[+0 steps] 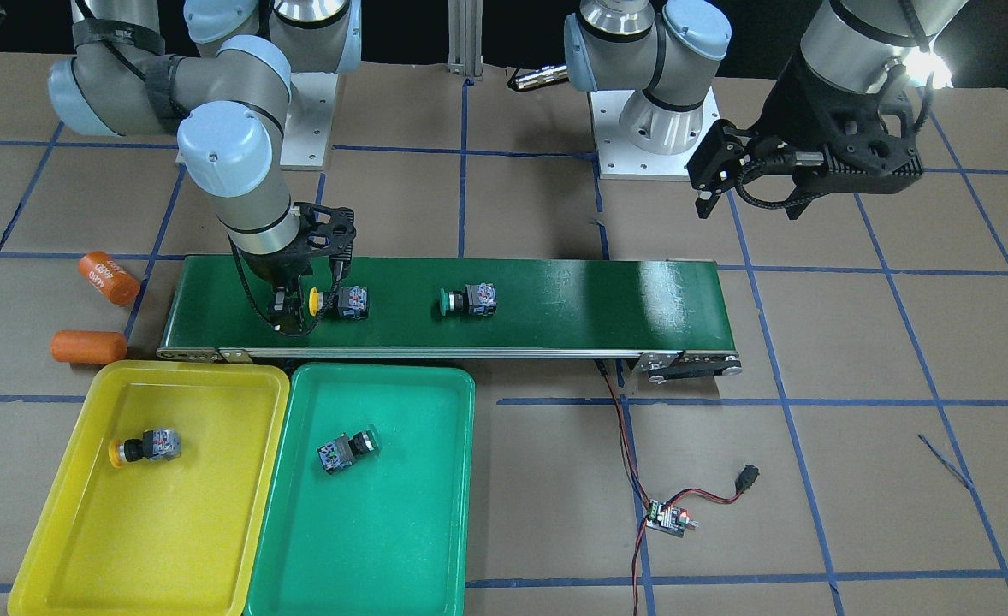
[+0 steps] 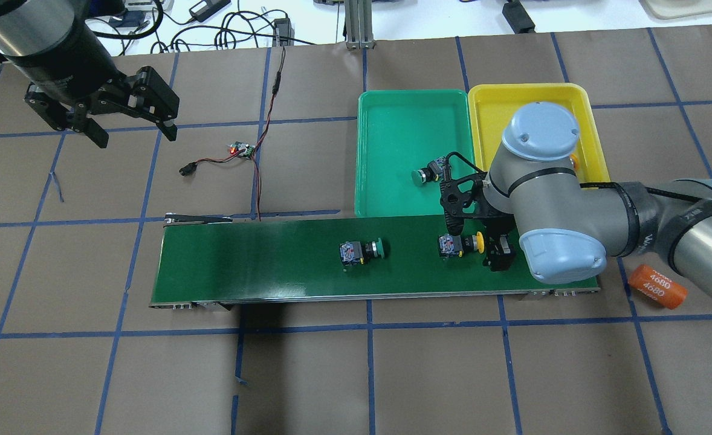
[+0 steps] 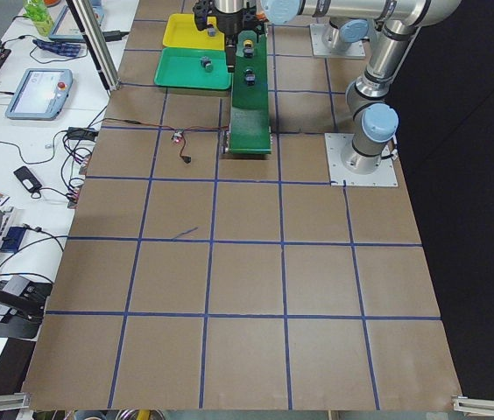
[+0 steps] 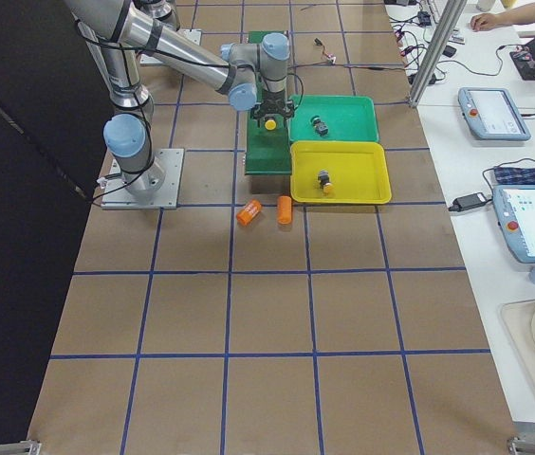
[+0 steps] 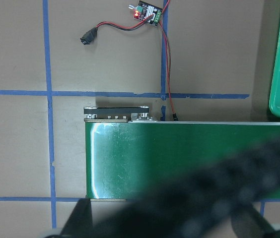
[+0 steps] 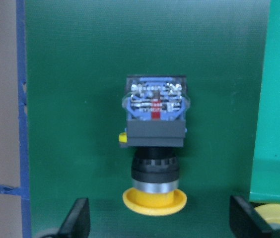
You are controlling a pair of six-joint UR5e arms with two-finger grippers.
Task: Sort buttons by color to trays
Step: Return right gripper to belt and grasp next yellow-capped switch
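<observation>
Yellow is the colour in hand: the right claw (image 6: 162, 223) hangs spread wide about the yellow-capped button (image 6: 155, 163), which lies on its side near the right end of the glossy green belt (image 1: 572, 299); the claw touches nothing. Next, I judge, it must drop, close across the ribbed black collar or blocky grey body, and carry the button to the smooth yellow tray (image 1: 170, 530). A green-capped button (image 1: 467, 299) lies mid-belt. The left claw (image 2: 133, 132) hovers open, far left.

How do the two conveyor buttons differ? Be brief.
The yellow button has a yellow cap; the green button a green one. The yellow button lies under the open right gripper; the green button lies alone mid-belt. Both lie sideways on the conveyor belt, caps pointing the same way.
</observation>
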